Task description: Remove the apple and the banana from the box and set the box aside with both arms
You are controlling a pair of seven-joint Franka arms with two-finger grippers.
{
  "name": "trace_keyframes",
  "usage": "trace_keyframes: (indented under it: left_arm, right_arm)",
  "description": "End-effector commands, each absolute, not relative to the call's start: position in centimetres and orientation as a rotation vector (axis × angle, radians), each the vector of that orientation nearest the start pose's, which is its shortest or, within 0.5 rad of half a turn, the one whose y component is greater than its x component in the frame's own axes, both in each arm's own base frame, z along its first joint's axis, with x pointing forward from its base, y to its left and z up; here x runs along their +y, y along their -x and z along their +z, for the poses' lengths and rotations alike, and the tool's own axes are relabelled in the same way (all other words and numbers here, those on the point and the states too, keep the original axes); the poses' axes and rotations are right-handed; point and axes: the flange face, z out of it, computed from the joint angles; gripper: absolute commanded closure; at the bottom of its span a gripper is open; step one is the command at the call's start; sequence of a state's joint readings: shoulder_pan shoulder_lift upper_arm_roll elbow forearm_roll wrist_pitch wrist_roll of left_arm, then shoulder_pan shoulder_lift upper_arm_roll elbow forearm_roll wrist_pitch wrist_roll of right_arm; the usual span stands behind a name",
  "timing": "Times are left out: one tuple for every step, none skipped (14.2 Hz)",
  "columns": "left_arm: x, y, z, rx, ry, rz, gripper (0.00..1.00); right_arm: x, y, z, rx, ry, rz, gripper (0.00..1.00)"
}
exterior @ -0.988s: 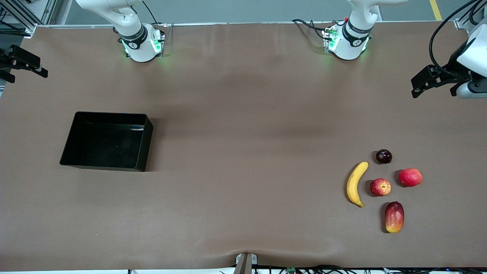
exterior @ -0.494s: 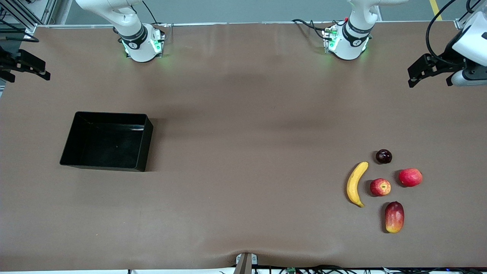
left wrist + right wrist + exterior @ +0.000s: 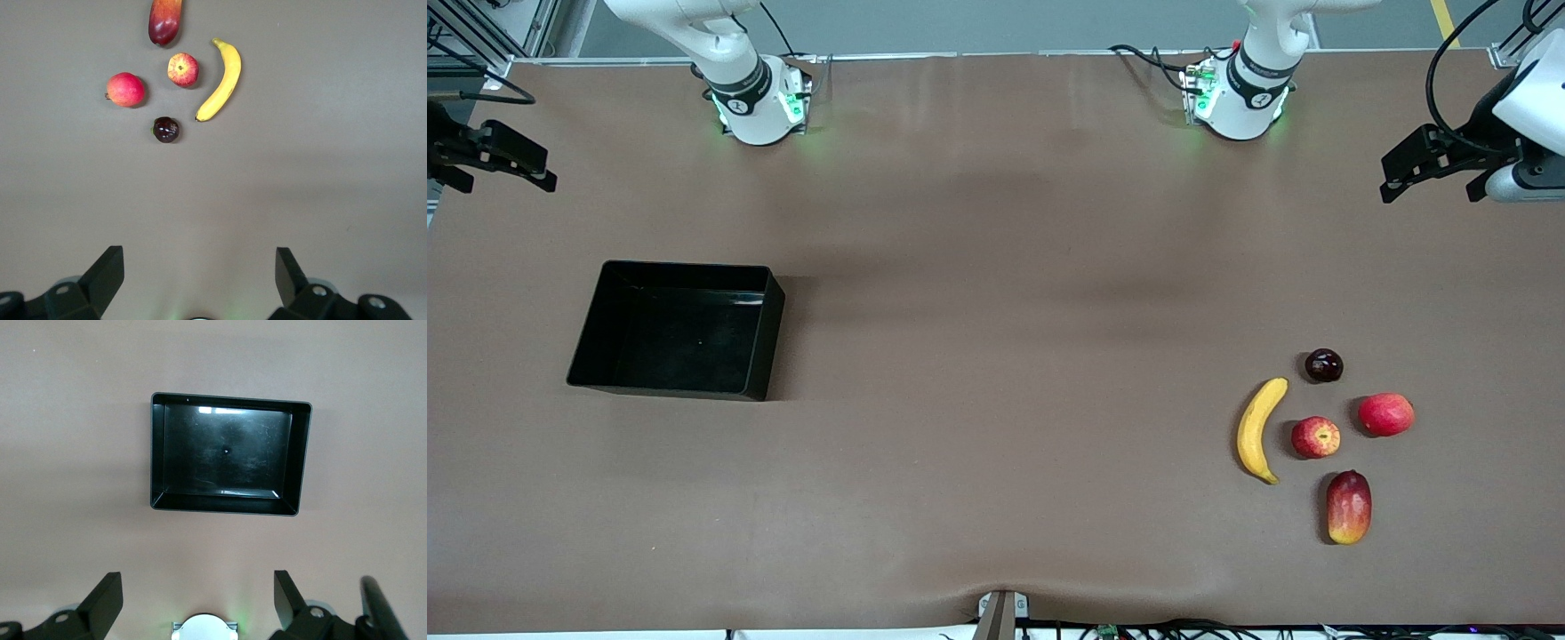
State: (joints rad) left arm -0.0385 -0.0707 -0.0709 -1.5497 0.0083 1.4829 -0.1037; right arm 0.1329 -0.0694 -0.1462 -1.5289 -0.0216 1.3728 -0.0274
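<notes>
The left gripper point(image 3: 199, 277) hangs spread wide and empty, the long curved yellow banana point(image 3: 221, 80) and small streaked red apple point(image 3: 182, 69) well ahead of its fingertips. The right gripper point(image 3: 198, 597) is equally wide, holding nothing, the glossy black rectangular plastic box point(image 3: 296, 460) out ahead of its fingers.

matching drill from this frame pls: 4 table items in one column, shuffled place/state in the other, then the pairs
Items:
1. banana
2. black box
3. plum
4. mango

Descriptions:
A. fruit nearest the front camera
B. empty, toward the right arm's end of the table
C. fruit farthest from the front camera
D. long, curved, beside the apple

Pairs: 1-D, 2-B, 3-C, 4-A
</notes>
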Motion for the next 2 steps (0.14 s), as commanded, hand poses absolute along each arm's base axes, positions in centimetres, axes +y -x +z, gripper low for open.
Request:
trace_keyframes:
  left_arm:
    - [-5.46,-52.32,67.10,0.004,3.133,-0.020,0.00]
    - [-5.44,-52.38,67.02,0.003,3.131,-0.018,0.00]
  right_arm:
    - [-1.84,-50.88,67.12,0.017,3.156,0.086,0.00]
    - [-1.90,-50.90,67.13,0.019,3.154,0.084,0.00]
